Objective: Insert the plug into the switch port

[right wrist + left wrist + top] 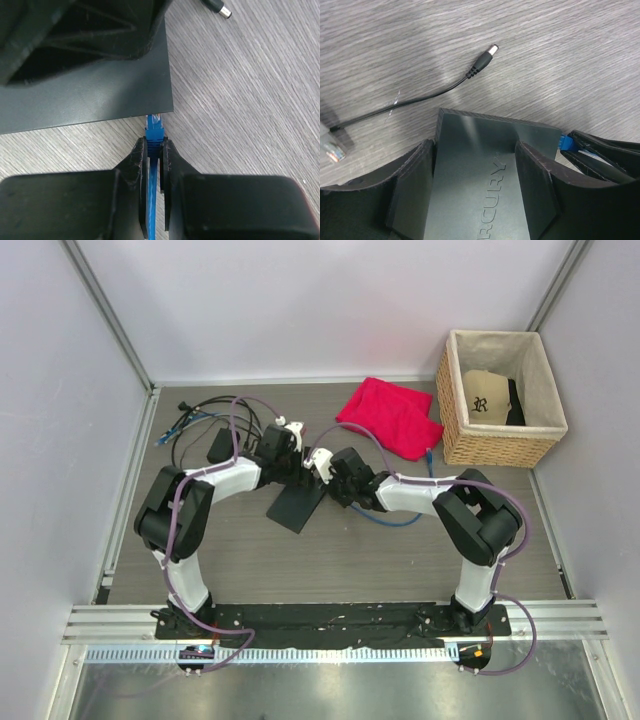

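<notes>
The switch [480,130] is a flat dark box lying on the wood-grain table [330,560]. My left gripper [474,145] is open over it, one finger by its left edge and the other above its top face. In the top view the left gripper [295,475] sits over the switch [295,508]. My right gripper [155,145] is shut on the ribbed boot of the blue plug [154,131]. The plug's clear tip meets the long edge of the switch [100,95] near its right corner. I cannot tell whether it is inside a port. From the left wrist, the plug [565,142] shows at the switch's far right corner.
A black cord with a barrel connector [482,60] lies just beyond the switch, and a grey network connector [331,145] lies to its left. Coiled cables [200,425] sit at the back left. A red cloth [390,415] and a wicker basket [500,445] stand at the back right.
</notes>
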